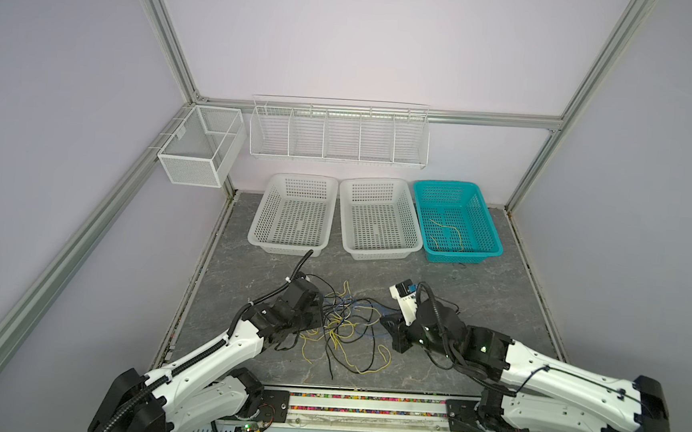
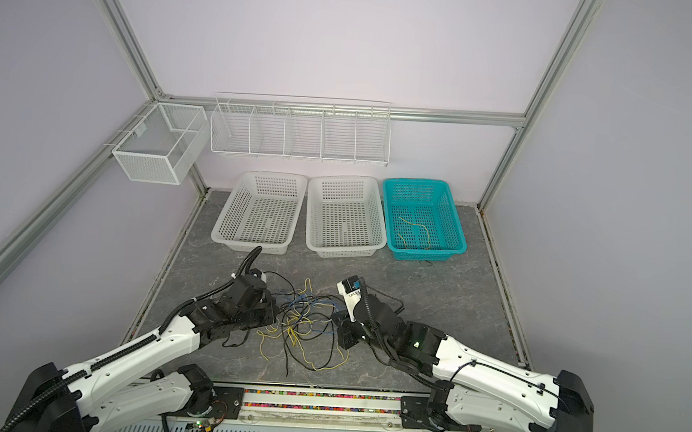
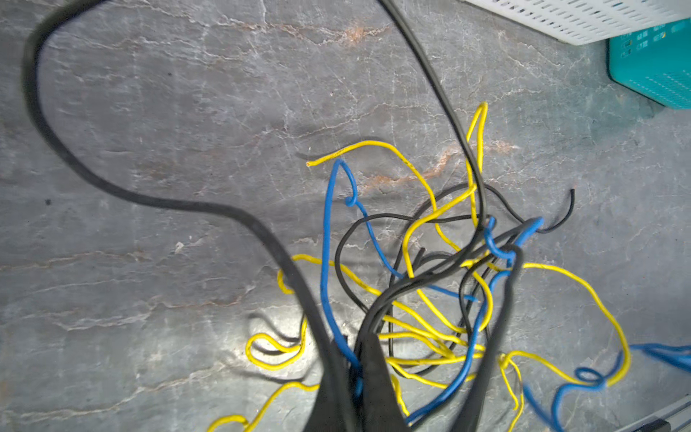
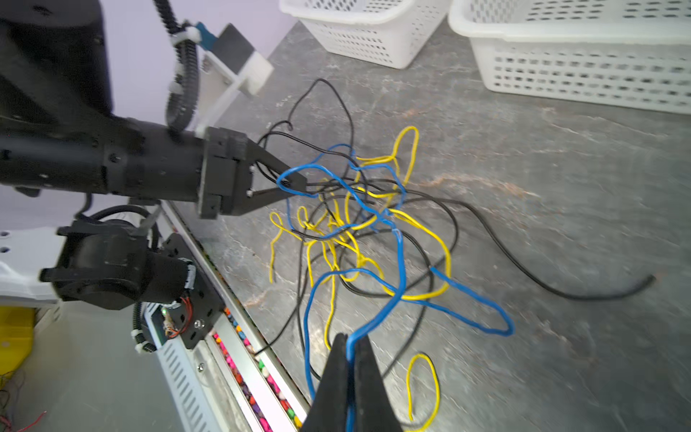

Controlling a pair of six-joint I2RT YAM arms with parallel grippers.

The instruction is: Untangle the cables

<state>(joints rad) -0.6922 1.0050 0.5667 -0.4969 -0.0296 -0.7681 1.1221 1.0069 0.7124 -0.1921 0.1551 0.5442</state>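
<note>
cables (image 1: 342,327) knotted between left gripper (image 4: 297,183) and right gripper (image 4: 349,340); baskets (image 1: 301,177) beyond.

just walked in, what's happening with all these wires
Two robot arms are working on a tangle of cables, black, blue and yellow, on the grey table. The right gripper is shut on a blue cable from the pile; the left gripper is shut on strands at the opposite side. The pile is not yet untangled. One yellow cable lies in the teal basket.
</note>
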